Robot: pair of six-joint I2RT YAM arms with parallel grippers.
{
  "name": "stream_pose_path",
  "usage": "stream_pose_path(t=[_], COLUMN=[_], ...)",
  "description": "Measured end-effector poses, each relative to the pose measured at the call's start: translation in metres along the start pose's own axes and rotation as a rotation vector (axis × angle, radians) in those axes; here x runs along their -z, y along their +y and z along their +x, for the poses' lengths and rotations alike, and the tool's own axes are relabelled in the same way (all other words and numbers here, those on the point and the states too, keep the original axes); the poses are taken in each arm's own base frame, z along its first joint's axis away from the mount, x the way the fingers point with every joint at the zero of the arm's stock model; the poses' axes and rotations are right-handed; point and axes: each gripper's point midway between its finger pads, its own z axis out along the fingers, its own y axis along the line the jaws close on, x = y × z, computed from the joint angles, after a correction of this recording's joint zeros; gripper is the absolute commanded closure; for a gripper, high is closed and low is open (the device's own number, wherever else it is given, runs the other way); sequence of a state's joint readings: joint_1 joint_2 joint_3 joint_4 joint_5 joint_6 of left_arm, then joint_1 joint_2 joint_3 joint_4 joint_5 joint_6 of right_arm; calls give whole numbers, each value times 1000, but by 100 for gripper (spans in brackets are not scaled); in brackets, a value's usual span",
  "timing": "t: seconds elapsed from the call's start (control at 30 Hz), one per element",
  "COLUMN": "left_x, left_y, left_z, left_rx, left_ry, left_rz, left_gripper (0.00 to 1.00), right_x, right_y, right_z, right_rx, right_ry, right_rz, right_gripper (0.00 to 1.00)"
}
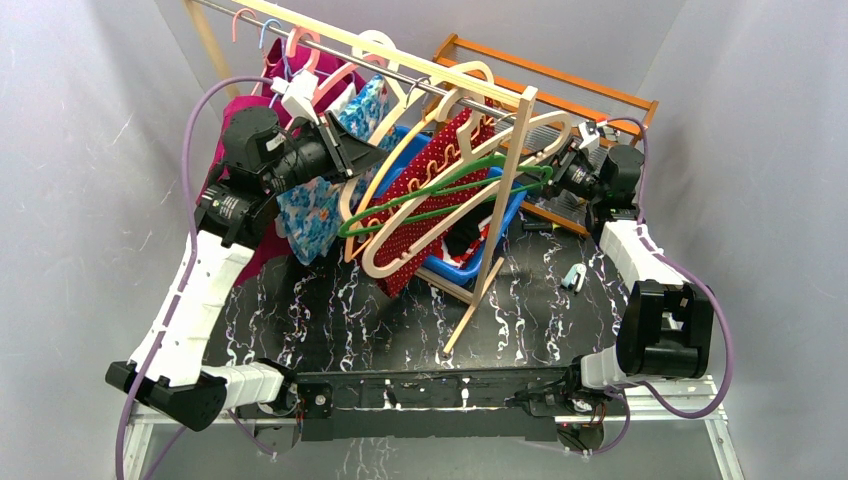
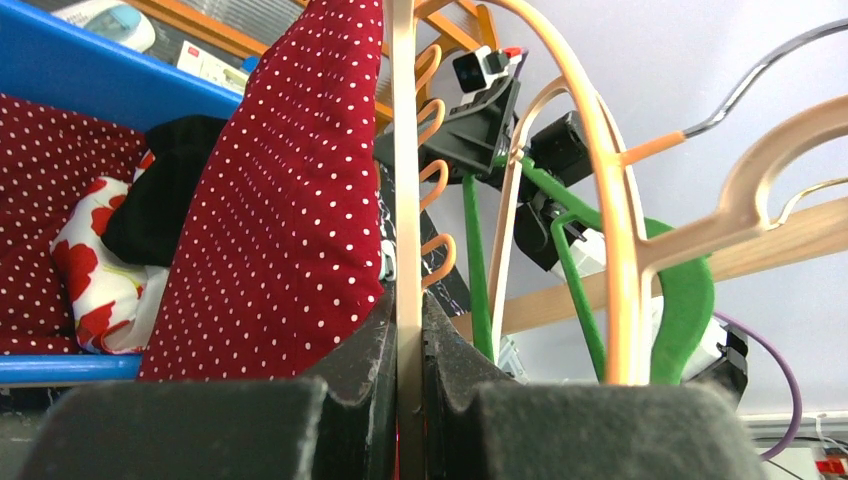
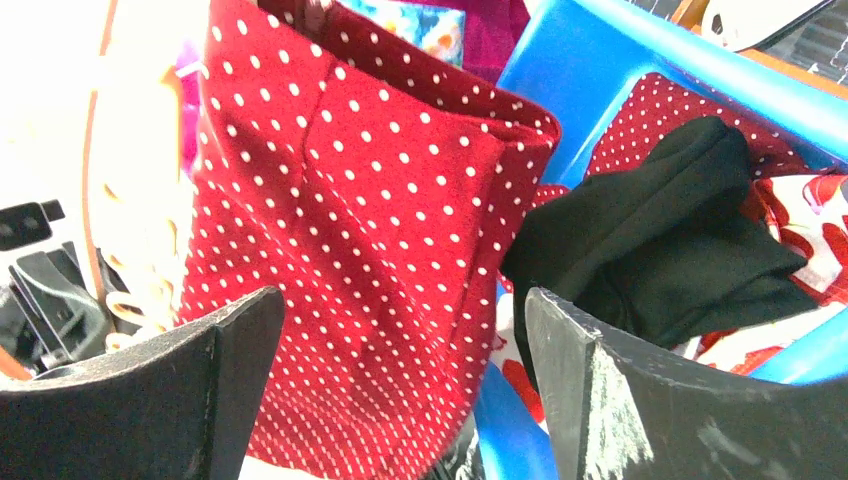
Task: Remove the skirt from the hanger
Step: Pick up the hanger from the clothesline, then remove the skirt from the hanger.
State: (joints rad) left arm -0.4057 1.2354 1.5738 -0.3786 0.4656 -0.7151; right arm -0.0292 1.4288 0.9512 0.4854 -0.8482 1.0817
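A: Left gripper point(image 2: 408, 372)?
B: Clamped on a thin pale hanger bar point(image 2: 404, 150). The bar passes between the fingers.
A: Skirt?
B: Red skirt point(image 2: 290, 220) with white dots, soft folds, at the gripper's 10 o'clock. Its waist is lost among the tangled hangers.
A: Right gripper point(image 3: 400, 400)?
B: Jaws apart, holding nothing. Matte black cloth point(image 3: 650, 230) in a glossy blue bin point(image 3: 590, 70) at 2 o'clock.

- A blue bin point(image 3: 600, 60) sits straight ahead of the right tool point(image 3: 395, 300).
- A black garment point(image 3: 660, 230) is bunched inside it, with red-flowered white cloth point(image 2: 90, 270) alongside.
- A green hanger point(image 1: 430, 200) stretches between the right tool and the left tool point(image 1: 365, 155).
- A blue floral garment point(image 1: 315, 215) hangs just beneath the left tool, a magenta one point(image 1: 262, 255) beside it.
- A small pale-blue object point(image 1: 573, 277) lies on the black marbled counter point(image 1: 330, 320), near the right tool.
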Motion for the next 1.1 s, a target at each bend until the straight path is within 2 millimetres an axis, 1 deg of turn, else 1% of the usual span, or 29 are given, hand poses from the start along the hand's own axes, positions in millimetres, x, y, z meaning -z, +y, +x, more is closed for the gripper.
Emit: stream_pose_path(t=[0.1, 0.3, 0.47, 0.53, 0.7, 0.77, 0.8, 0.83, 0.87, 1.0, 1.1], left_x=[-1, 1, 3, 4, 5, 6, 6, 6, 6, 7, 7], left_y=[2, 2, 2, 3, 3, 4, 4, 4, 5, 6, 5], left_z=[2, -1, -3, -3, -5, -5, -6, -6, -7, -8, -10], left_rx=[7, 3, 3, 2, 2, 3, 3, 4, 4, 11, 22], left_ry=[5, -4, -11, -14, -16, -17, -17, -18, -19, -22, -26], left_rz=[-3, -3, -4, -5, -3, -3, -3, -3, -4, -6, -2], left_gripper=[100, 100, 100, 100, 100, 100, 100, 100, 100, 100, 100], right_x=[-5, -10, -10, -6, 15, 21, 22, 22, 21, 19, 19], right_y=[2, -1, -4, -9, -28, -33, -35, -37, -38, -43, -48], right_z=[-6, -21, -38, -46, -73, -78, -78, -77, -74, -56, -34], right_rx=[-53, -138, -157, -168, -196, -194, -188, -180, -171, -130, -110], right_ry=[-44, -136, -208, -238, -332, -346, -344, -332, -311, -237, -173], right_rz=[12, 49, 74, 91, 146, 157, 160, 161, 159, 128, 92], right_gripper=[2, 2, 2, 2, 3, 4, 7, 15, 21, 27, 40])
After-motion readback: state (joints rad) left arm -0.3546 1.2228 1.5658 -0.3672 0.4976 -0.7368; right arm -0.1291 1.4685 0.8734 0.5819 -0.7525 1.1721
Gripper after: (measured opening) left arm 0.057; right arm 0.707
